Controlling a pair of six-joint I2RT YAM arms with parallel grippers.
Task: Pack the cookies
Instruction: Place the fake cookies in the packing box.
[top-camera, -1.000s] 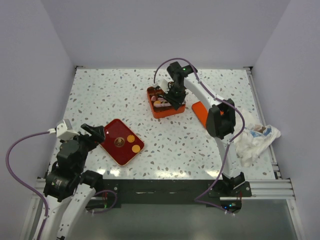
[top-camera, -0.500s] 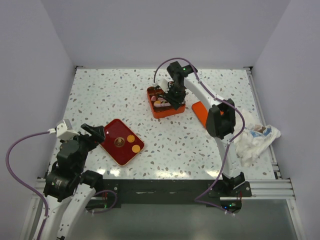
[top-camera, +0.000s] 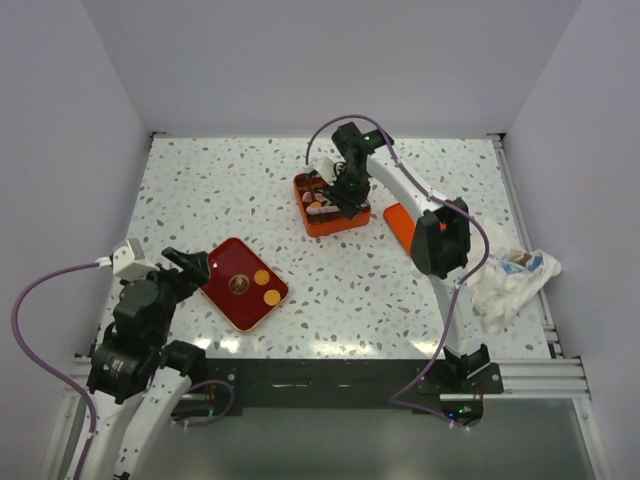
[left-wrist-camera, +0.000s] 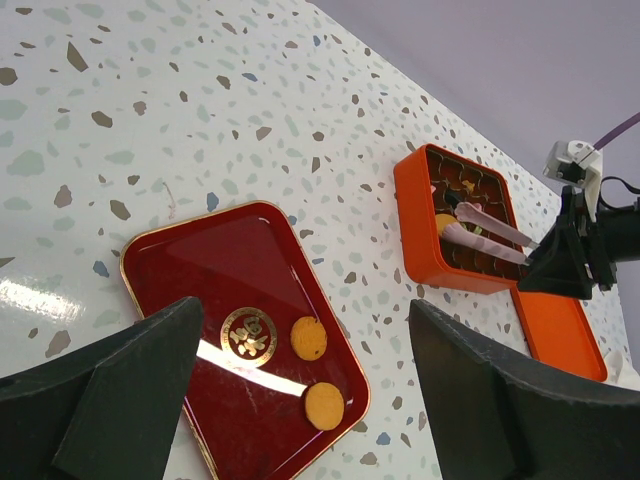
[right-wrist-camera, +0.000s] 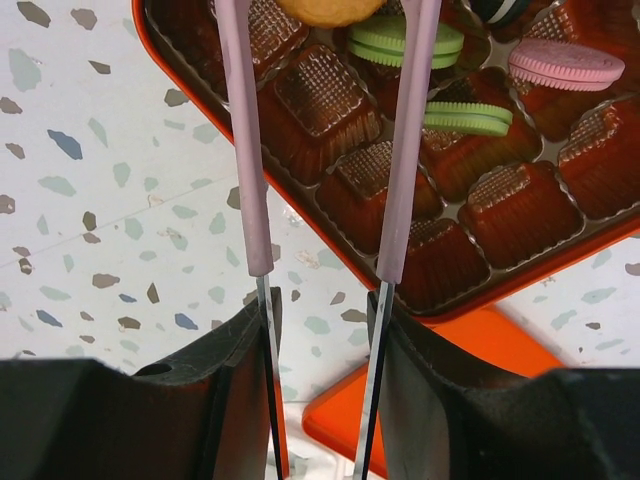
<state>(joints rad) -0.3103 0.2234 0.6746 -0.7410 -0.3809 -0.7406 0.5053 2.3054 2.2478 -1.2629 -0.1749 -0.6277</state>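
**A:** Cookies (left-wrist-camera: 308, 338) are lying flat. They're round, so no long axis. Two orange ones are sitting on the red tray (left-wrist-camera: 180, 270), beneath the left gripper (left-wrist-camera: 305, 312) with its fingers spread wide.

**B:** Only the right wrist view is showing the orange box (right-wrist-camera: 325, 100) close up: one orange, two green, one pink, one dark. The right gripper (right-wrist-camera: 328, 25) is straddling the orange one, fingers apart, not touching it.

open tabletop (top-camera: 300, 255) between tray (top-camera: 225, 265) and box (top-camera: 340, 226)

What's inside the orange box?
Green cookies, a pink cookie, an orange cookie and a dark cookie sit in cups of the orange box. The right end effector hides parts.
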